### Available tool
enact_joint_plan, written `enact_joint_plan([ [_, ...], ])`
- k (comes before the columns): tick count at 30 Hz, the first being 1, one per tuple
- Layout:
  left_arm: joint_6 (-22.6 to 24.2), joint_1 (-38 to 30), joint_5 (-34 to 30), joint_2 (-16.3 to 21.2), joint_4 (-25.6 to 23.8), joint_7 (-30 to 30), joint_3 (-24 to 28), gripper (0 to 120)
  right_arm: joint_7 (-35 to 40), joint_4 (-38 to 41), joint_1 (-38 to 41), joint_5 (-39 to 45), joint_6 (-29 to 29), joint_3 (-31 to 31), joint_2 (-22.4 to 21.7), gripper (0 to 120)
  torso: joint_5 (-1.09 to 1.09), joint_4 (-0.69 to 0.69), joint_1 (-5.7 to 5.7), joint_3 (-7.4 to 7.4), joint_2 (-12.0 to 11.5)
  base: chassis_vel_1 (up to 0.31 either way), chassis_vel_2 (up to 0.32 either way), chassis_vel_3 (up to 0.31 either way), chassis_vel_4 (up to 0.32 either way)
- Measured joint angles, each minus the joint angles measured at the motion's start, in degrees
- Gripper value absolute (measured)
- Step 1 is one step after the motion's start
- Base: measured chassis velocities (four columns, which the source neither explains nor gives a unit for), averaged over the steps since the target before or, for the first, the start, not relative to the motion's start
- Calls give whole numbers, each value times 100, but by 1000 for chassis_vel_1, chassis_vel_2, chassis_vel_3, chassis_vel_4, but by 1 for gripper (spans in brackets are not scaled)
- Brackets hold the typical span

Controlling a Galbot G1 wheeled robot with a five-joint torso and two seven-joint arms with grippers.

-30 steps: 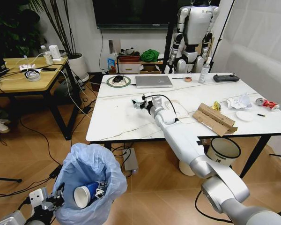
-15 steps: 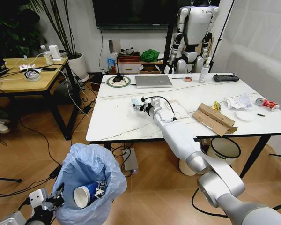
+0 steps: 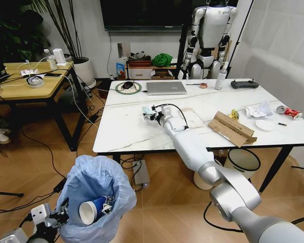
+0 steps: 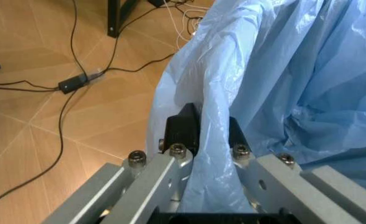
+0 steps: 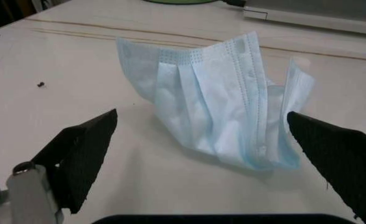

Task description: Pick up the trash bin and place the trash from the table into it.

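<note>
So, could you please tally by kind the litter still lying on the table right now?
Face mask: 1
Torn brown cardboard: 1
Crumpled white tissue: 1
White paper plate: 1
Crushed red can: 1
Yellow wrapper: 1
Pen: 1
Total: 7

right gripper (image 5: 199, 140) fingers spread, left gripper (image 4: 199, 140) clamped

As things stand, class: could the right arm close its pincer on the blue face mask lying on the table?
Probably yes. The right pincer is open, with the face mask lying between and just ahead of its fingers on the table. Nothing lies between them.
</note>
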Motion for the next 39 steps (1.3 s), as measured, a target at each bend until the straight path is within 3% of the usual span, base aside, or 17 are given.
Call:
enact_joint_plan([
  [9,-8,-3,0,3,6,0,9,1,122,-60,23,-163,-69,40,25,98,0,-1,0,0,0,0,0,0,0],
  [11,-10,2,0,-2,6,0,10,1,137,-85,28,-218,-69,55,55,88,0,0,0,0,0,0,0,0,0],
  [13,-11,4,0,-2,7,0,11,1,142,-99,30,-226,-69,62,65,85,0,0,0,0,0,0,0,0,0],
  [18,-27,17,1,-14,5,0,10,1,150,-176,42,-263,-60,100,85,64,0,0,0,0,0,0,0,0,0],
  [20,-29,17,1,-15,4,1,10,1,150,-176,42,-263,-60,103,81,61,0,0,0,0,0,0,0,0,0],
  [26,-34,6,8,-20,4,1,14,1,150,-159,42,-260,-66,110,43,34,0,-1,0,0,0,0,0,0,0],
  [30,-35,4,9,-20,4,2,14,1,151,-143,35,-253,-80,110,41,25,0,0,0,0,0,0,0,0,0],
  [33,-39,1,10,-16,8,3,14,1,153,-123,16,-246,-93,108,49,9,0,0,0,0,0,0,0,0,0],
  [39,-40,-23,6,0,13,3,14,1,160,-70,-12,-228,-133,92,47,2,0,0,0,0,0,0,0,0,0],
])
